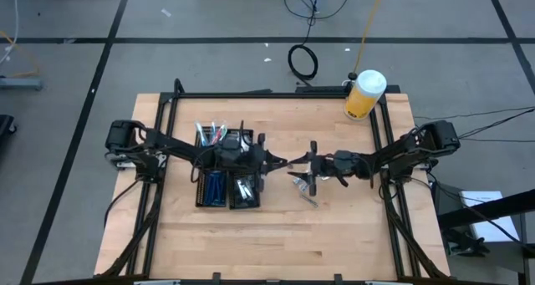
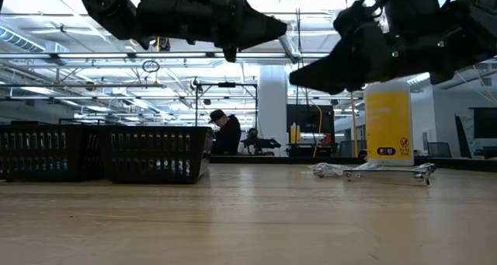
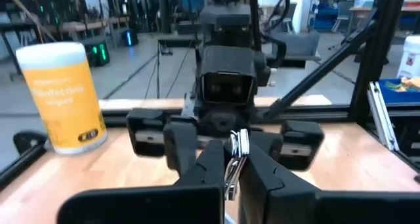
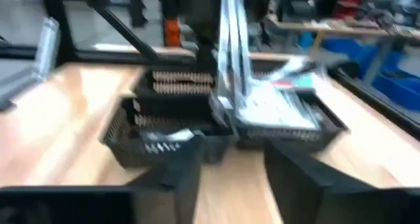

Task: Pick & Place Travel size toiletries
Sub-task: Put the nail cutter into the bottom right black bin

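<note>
Both grippers meet above the table's middle, tip to tip. My left gripper (image 1: 282, 161) (image 3: 233, 163) is shut on a thin silvery-clear packet (image 3: 236, 148). My right gripper (image 1: 308, 162) (image 4: 230, 178) is open and faces it, one finger on each side of the packet (image 4: 233, 60) without touching it. More toiletries, clear packets and small silvery tubes (image 1: 303, 186) (image 2: 373, 170), lie flat on the wood under the right gripper. The black tray (image 1: 227, 175) (image 4: 197, 122) holds sticks, blue pieces and packets. My left gripper pinches the packet's lower part (image 3: 231, 175) between its two fingers, which come level from the table's left. The packet's free end (image 3: 239, 140) sticks out past the fingertips toward the right gripper. It is lifted clear of the table.
A big yellow jar with a white lid (image 1: 364, 94) (image 2: 388, 125) stands at the far right corner. A black frame (image 1: 276, 94) runs along the table's edges. Bare wood lies toward the near edge (image 1: 276, 243). A person (image 2: 227, 133) is far off in the room.
</note>
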{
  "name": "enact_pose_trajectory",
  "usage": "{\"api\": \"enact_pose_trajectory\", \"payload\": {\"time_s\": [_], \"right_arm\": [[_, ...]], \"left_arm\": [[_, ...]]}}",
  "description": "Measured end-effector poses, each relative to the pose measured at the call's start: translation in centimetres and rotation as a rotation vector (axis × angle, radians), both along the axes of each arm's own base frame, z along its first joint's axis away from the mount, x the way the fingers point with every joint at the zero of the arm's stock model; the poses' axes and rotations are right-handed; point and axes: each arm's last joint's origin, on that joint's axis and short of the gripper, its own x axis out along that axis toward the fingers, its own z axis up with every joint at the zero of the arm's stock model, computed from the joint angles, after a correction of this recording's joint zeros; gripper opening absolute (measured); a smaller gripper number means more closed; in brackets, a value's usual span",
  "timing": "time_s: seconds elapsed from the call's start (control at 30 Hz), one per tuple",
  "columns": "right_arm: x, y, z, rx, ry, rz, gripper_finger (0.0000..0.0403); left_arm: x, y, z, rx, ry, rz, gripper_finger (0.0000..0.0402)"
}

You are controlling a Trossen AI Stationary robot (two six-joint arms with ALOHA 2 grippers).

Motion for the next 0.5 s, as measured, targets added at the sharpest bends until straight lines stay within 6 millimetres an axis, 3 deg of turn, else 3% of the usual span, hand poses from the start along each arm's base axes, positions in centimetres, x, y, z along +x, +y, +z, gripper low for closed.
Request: {"api": "enact_pose_trajectory", "payload": {"time_s": [0.23, 0.37, 0.5], "right_arm": [[-0.1, 0.0, -0.7, -0.006, 0.078, -0.007, 0.0243], [-0.2, -0.2, -0.8, -0.02, 0.092, -0.053, 0.0255], [-0.2, -0.6, -1.0, -0.028, 0.111, -0.067, 0.0255]], "left_arm": [[-2.5, 0.0, 2.6, -0.184, 0.152, 0.018, 0.002], [-5.3, -0.5, 3.1, -0.36, 0.382, 0.051, 0.0007], [-7.4, -1.8, 1.9, -0.508, 0.569, 0.119, 0.0018]]}}
